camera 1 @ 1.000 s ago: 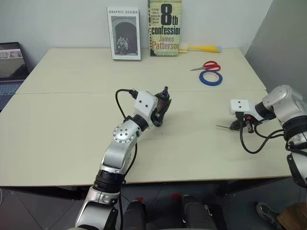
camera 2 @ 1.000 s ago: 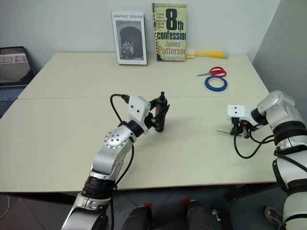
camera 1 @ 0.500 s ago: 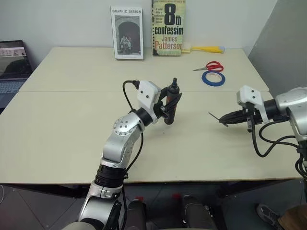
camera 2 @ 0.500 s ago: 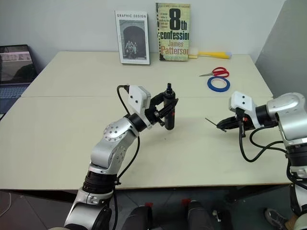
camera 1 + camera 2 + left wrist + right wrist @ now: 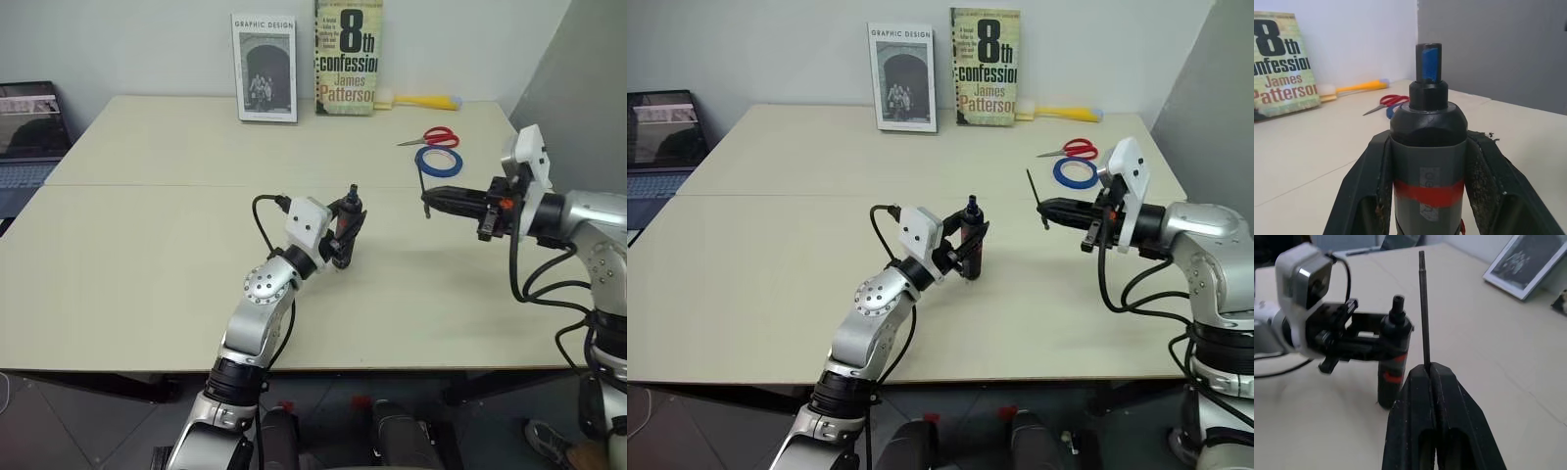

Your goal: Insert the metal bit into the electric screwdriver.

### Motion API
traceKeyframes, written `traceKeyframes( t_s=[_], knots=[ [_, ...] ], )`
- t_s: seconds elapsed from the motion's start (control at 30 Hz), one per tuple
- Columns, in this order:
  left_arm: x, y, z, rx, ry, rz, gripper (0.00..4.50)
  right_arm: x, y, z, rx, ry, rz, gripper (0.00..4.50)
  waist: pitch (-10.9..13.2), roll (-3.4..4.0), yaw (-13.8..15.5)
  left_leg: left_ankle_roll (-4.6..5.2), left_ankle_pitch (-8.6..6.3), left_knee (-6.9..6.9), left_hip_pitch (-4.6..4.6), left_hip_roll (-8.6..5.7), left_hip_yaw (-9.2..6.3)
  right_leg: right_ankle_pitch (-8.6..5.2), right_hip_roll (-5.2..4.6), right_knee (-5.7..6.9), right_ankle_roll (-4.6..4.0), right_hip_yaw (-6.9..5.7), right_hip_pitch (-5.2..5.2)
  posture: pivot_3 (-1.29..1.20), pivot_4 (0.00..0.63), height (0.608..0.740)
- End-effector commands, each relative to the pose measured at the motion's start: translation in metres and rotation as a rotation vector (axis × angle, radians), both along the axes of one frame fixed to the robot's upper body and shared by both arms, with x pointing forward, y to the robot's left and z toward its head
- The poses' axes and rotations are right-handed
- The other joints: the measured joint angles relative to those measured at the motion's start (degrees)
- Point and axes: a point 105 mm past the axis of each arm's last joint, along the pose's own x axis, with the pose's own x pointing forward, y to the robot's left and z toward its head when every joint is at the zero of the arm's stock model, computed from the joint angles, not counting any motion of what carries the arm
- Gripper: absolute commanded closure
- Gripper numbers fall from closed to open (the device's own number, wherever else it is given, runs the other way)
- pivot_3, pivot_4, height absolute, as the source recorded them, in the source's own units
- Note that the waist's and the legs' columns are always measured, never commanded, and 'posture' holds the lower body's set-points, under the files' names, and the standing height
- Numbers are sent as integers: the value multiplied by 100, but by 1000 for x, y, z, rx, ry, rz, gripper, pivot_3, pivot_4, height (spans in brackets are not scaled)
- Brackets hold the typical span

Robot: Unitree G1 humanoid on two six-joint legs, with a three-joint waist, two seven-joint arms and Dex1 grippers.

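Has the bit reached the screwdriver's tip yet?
Apart. In the right eye view, bare table shows between the bit in the right pincer and the screwdriver.

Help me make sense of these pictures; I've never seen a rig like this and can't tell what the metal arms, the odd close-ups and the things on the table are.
It is a two-armed humanoid robot at a table. Two pictures come from cameras in its head, looking down over its arms; the two close-ups come from a camera on each wrist.

The left gripper is shut on the electric screwdriver, a black pen-shaped tool with a red band, held roughly upright. The right gripper pinches the metal bit, a thin dark rod, in the air beside it. The bit is not yet in the screwdriver.

At the back stand two books; nearby lie red scissors, a blue tape roll and a yellow-handled tool. A laptop sits at the left.
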Motion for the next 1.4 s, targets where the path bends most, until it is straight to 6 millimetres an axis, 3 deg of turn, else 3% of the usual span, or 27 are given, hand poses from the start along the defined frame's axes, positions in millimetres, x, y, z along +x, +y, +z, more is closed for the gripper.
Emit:
traceKeyframes(
  t_s=[0.03,0.4,0.67,0.9,1.17,1.4],
  knots=[
    [-1,-2,9,-21,-55,23,2857,-4,12,31,77,-130,-26,4500,0,0,10,0,0,0,0,0,-1,3,0,1,5,-1,0,0,150,740],
    [3,4,19,-48,-75,84,2857,-1,50,57,285,-200,-53,4500,0,1,3,0,0,-3,-1,2,-3,9,2,0,15,-2,-1,0,150,740],
    [4,5,34,-97,-115,127,2857,0,61,63,355,-215,-78,4500,0,1,6,1,0,-6,-6,3,-3,9,3,-3,16,-3,-5,0,150,740],
    [8,0,16,-47,-55,120,2857,7,68,64,384,-218,-99,4500,0,1,2,1,-1,-9,-9,3,-3,8,3,-7,15,-4,-8,0,150,740],
    [9,-2,12,-22,-56,124,2857,14,83,64,398,-213,-99,4500,-1,2,2,1,-1,-11,-9,3,-4,7,3,-6,14,-5,-9,0,150,740],
    [9,-3,11,-16,-54,116,2857,12,90,56,394,-177,15,4500,-1,2,3,1,-1,-12,-9,3,-4,5,3,-8,11,-5,-9,0,150,740]
  ],
)
